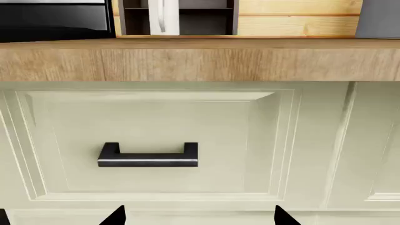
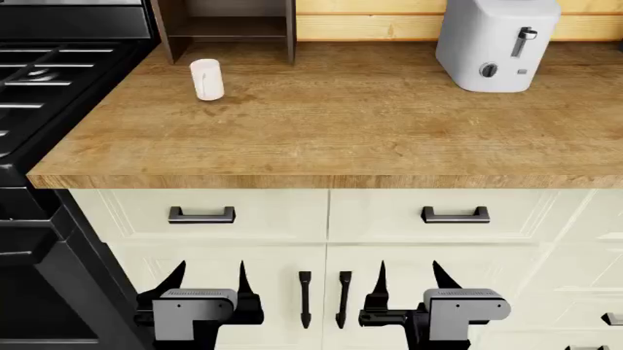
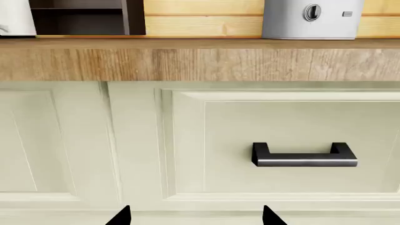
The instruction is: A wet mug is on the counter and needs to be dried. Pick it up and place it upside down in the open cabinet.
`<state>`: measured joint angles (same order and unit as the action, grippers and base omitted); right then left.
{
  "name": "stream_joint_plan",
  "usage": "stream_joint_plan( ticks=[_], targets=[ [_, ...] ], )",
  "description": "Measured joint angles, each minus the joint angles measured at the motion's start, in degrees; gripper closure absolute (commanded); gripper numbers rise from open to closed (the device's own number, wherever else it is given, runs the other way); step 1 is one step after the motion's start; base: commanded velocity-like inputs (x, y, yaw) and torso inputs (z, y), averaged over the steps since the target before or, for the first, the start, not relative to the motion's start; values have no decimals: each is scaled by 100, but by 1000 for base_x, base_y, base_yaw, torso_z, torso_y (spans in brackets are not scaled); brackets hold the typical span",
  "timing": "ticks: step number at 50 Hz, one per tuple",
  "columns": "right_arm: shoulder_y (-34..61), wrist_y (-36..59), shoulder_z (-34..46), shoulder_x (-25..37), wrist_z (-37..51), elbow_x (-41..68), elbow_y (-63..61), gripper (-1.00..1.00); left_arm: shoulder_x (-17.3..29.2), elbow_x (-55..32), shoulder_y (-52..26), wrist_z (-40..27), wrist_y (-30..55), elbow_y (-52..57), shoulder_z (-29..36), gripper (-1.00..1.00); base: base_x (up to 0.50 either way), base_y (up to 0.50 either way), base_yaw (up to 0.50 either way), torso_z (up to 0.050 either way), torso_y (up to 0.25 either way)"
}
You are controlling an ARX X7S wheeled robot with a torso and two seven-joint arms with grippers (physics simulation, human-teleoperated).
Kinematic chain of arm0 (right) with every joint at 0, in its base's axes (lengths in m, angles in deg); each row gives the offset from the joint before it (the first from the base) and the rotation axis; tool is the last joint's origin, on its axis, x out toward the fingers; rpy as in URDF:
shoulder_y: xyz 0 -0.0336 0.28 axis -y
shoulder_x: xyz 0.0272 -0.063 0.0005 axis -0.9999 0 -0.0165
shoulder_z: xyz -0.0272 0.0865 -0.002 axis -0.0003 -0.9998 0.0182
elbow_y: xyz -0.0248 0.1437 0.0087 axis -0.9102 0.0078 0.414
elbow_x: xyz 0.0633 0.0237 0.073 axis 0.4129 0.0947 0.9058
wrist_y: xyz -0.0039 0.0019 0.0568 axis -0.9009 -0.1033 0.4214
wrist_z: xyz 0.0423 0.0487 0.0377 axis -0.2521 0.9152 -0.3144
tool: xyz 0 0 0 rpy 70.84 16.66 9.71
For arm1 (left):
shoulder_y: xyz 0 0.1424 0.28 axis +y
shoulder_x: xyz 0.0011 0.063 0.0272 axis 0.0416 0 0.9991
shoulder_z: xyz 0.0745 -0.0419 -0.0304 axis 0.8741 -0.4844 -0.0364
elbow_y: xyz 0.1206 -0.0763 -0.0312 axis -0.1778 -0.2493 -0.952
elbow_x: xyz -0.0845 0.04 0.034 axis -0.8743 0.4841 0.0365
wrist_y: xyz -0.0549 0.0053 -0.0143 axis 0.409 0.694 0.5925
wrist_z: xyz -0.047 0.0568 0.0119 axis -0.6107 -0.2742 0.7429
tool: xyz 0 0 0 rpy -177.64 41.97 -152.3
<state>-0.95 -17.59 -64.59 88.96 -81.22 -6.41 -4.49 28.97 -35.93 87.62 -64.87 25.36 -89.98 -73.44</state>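
Currently the mug [image 2: 206, 79] stands upright on the table [image 2: 370, 124], at 11 o'clock from my left fingers [image 2: 207, 280], just before the cabinet [image 2: 226, 25]. Both finger pairs hang wide and empty below the edge. Left arm nearer; handle direction unclear.

Upright mug [image 2: 206, 79] before cabinet [image 2: 229, 28]

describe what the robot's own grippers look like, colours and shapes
In the head view, the left gripper and right gripper match: each has a boxy light-grey housing on a black frame, ending in two thin black fingers that taper to sharp points. No cables or logos are visible. The wrist views show only the black fingertips.
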Motion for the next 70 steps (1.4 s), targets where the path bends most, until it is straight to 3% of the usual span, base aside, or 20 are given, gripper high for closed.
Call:
stream_joint_plan(
  ticks=[15, 21, 32, 43, 49, 56, 70],
  targets=[
    [-33, -115, 304, 177, 264, 46, -69, -100, 201, -221, 174, -87, 517, 678, 272, -100, 0, 0, 0, 0, 0],
    [-70, 218, 397, 295, 337, 73, -529, -100, 284, -362, 187, -186, 1089, 1236, 315, -100, 0, 0, 0, 0, 0],
    [267, 1867, 389, 655, 304, 211, -2270, -100, 575, -942, -455, -285, 3589, 3076, 199, -100, 0, 0, 0, 0, 0],
    [1505, 4378, 37, 1111, 103, 624, -3939, -100, 914, -1853, -2295, -286, 6622, 4401, -357, -100, 0, 0, 0, 23, 0],
    [2322, 5590, -77, 1369, 7, 808, -4545, -100, 1456, -3817, -3482, -1489, 7687, 4294, -813, -100, 0, 0, 0, 50, 0],
    [3202, 6765, -156, 1593, -112, 1009, -4981, -100, 2082, -5919, -4597, -2894, 8292, 3875, -993, -100, 0, 0, 0, 50, 0],
    [4506, 8385, -318, 1988, 100, 1934, -5261, -100, 2774, -8059, -6054, -4423, 8644, 3046, -864, -100, 0, 0, 0, 50, 0]
  ],
)
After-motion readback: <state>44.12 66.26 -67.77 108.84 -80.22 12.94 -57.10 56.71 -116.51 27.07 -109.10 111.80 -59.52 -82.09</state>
